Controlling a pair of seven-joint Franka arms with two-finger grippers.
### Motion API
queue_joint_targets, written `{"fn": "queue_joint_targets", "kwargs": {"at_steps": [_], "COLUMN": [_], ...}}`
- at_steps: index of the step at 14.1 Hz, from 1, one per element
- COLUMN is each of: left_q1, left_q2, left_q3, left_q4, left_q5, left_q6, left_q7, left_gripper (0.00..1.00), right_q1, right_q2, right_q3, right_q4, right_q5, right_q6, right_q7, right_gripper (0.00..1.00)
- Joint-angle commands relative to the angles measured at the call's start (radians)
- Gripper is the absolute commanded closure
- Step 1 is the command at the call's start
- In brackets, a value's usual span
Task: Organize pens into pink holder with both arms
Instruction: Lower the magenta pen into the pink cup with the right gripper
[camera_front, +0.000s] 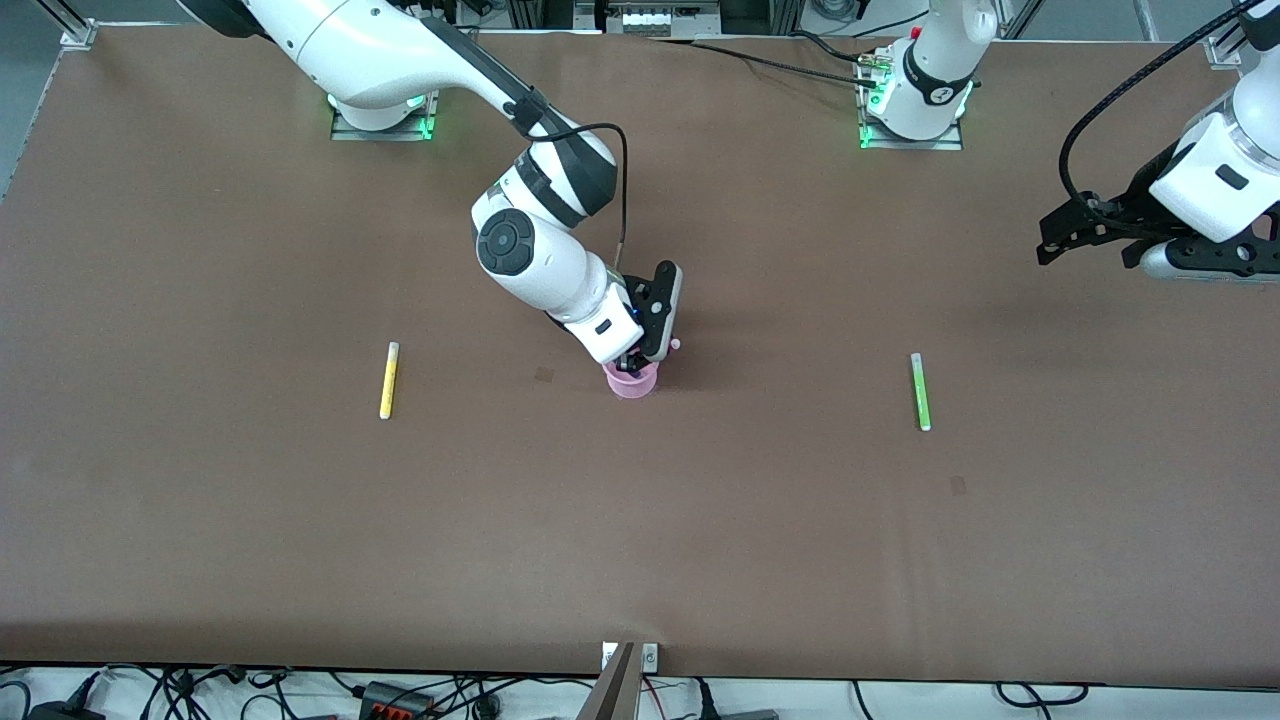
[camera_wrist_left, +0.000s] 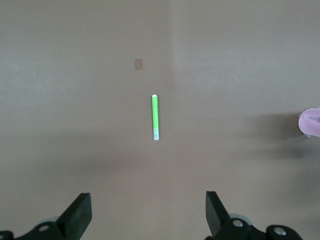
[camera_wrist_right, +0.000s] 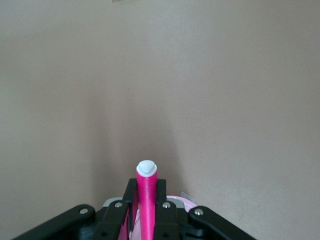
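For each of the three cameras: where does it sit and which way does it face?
Front: high across the table, facing both arms; right pincer over the cup, left pincer waits aloft.
Left wrist: looks down at the green pen; open fingers show.
Right wrist: looks along the magenta pen, pincer shut on it.
Shared: front and left wrist both show green pen and cup.

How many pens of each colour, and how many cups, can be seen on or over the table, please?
Yellow pen: 1
Light green pen: 1
Magenta pen, gripped in the right tool over the cup: 1
Pink cup: 1
Total: 4
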Motion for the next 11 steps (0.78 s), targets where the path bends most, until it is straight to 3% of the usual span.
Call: {"fn": "queue_joint_targets", "kwargs": {"at_steps": [1, 11], "left_q1": [0.004, 0.004], "left_q2": [0.009, 0.009], "left_q3": [-0.004, -0.004], "left_q4": [0.023, 0.023], "left_q5": [0.014, 0.014], "left_q6": [-0.016, -0.018], "left_q7": [-0.011, -0.011], "left_gripper": [0.00, 0.00], "right_q1": [-0.005, -0.007], "right_q2": [0.005, 0.022], "right_q3": [0.003, -0.021], "right_q4": [-0.010, -0.018], "right_q5": [-0.015, -0.015], "right_q6": [-0.002, -0.002], "right_q7": [0.003, -0.020], "right_gripper": [1.00, 1.00]}}
